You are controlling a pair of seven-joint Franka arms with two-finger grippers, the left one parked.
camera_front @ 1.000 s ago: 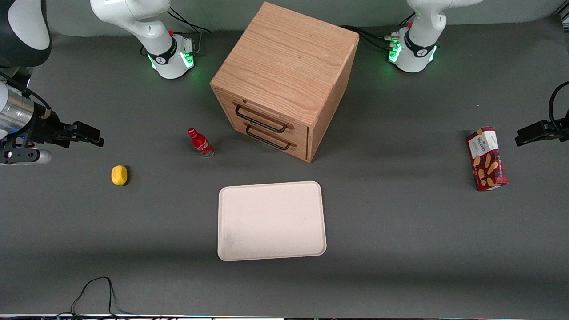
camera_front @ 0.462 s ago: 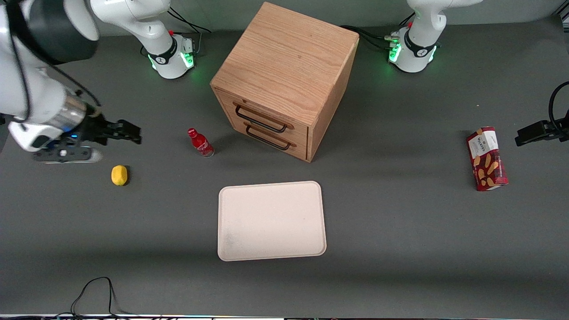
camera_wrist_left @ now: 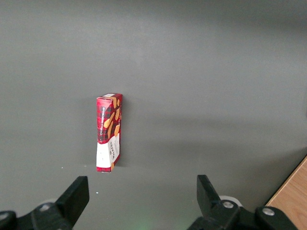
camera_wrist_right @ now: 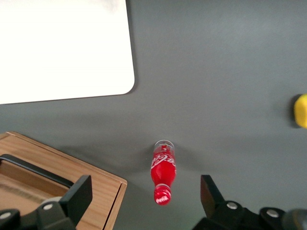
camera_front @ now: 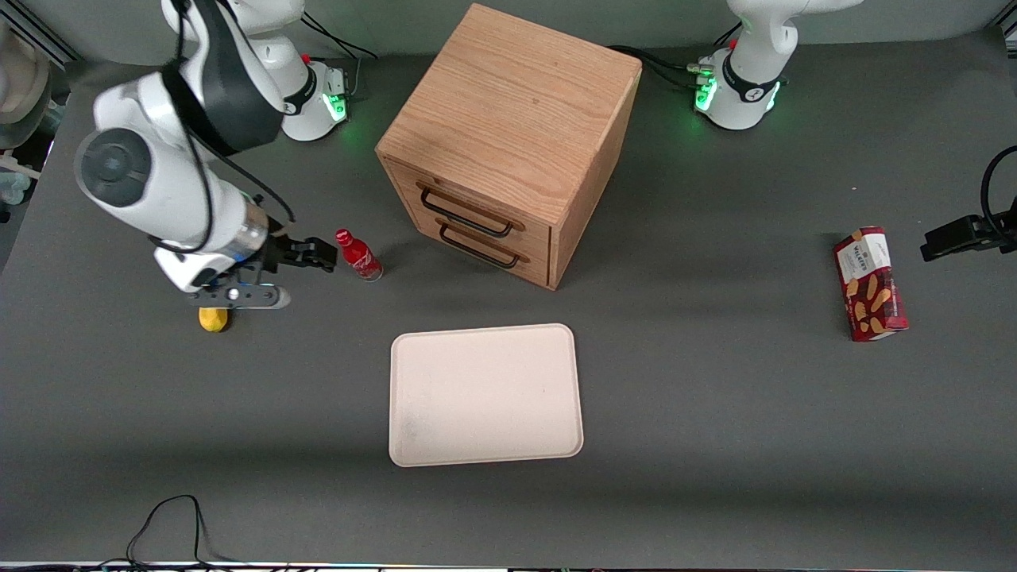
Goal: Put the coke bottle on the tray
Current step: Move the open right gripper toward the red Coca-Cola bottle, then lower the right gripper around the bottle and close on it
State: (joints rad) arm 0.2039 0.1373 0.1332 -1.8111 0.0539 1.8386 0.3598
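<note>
The small red coke bottle (camera_front: 358, 255) stands upright on the grey table, beside the wooden drawer cabinet (camera_front: 508, 143) toward the working arm's end. In the right wrist view the bottle (camera_wrist_right: 163, 171) shows between my two spread fingers. My right gripper (camera_front: 322, 254) is open and empty, high above the bottle. The cream-beige tray (camera_front: 485, 393) lies flat and bare, nearer the front camera than the cabinet; one corner of the tray (camera_wrist_right: 62, 48) shows in the right wrist view.
A yellow lemon (camera_front: 211, 318) lies under my wrist, partly hidden; it also shows in the right wrist view (camera_wrist_right: 301, 110). A red biscuit box (camera_front: 869, 283) lies toward the parked arm's end. The cabinet's drawer handles (camera_front: 469, 226) face the tray.
My right arm has swept in from the working arm's end of the table toward the bottle, and now covers part of the lemon. Bottle, tray and box have not moved.
</note>
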